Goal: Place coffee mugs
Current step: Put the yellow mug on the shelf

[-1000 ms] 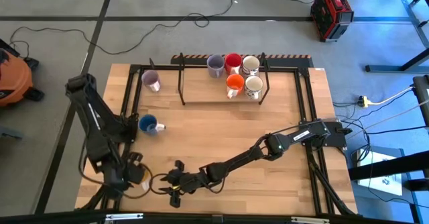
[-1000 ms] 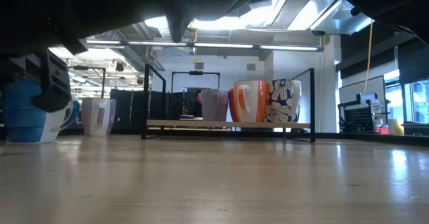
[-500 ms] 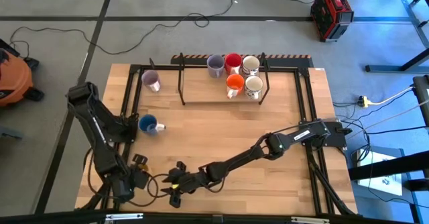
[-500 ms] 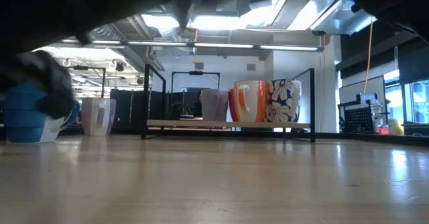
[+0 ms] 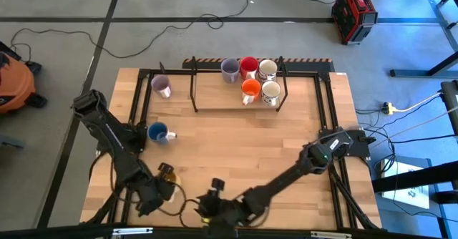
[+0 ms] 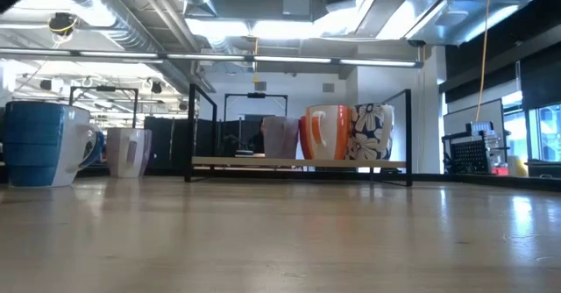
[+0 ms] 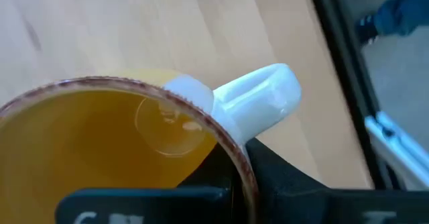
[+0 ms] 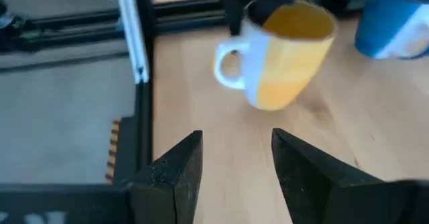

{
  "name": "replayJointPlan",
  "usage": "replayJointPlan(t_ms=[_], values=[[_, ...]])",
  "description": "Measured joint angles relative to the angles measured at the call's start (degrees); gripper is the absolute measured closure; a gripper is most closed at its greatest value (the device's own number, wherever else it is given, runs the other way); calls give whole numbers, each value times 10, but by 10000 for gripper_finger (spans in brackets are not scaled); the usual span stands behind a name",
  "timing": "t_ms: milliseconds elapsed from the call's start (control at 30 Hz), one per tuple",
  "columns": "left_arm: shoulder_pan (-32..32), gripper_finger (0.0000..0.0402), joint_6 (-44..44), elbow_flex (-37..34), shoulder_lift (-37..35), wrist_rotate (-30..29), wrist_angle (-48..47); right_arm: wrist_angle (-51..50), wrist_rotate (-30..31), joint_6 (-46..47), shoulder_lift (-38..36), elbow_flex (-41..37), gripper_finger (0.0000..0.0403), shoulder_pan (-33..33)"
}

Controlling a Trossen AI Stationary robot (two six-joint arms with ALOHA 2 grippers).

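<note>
Left gripper (image 5: 166,189) at the table's (image 5: 286,146) near left corner, clamped on the rim of the yellow-orange mug (image 8: 285,53). Right gripper (image 8: 231,167) beside it, fingers apart, empty. Blue mug (image 6: 39,144) stands just behind; lilac mug (image 5: 161,86) farther back. Rack (image 5: 215,99) holds five mugs. Held mug: yellow body, white handle (image 7: 258,103), tilted.

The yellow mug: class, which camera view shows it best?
The right wrist view: the whole yellow mug, handle included, tilted. The left wrist view shows only rim, inside and handle, the left gripper shut on it; high view, a glimpse; low view, nothing.
</note>
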Motion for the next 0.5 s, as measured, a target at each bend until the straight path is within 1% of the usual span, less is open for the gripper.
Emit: replayJointPlan(t_ms=[233, 367, 500], values=[[110, 389, 103, 66, 2, -7, -3, -212, 21, 90, -46, 0, 236, 53], [174, 389, 155, 89, 16, -7, -5, -296, 17, 161, -49, 0, 236, 91], [232, 389, 214, 126, 60, -3, -6, -344, 35, 247, -49, -26, 236, 125]])
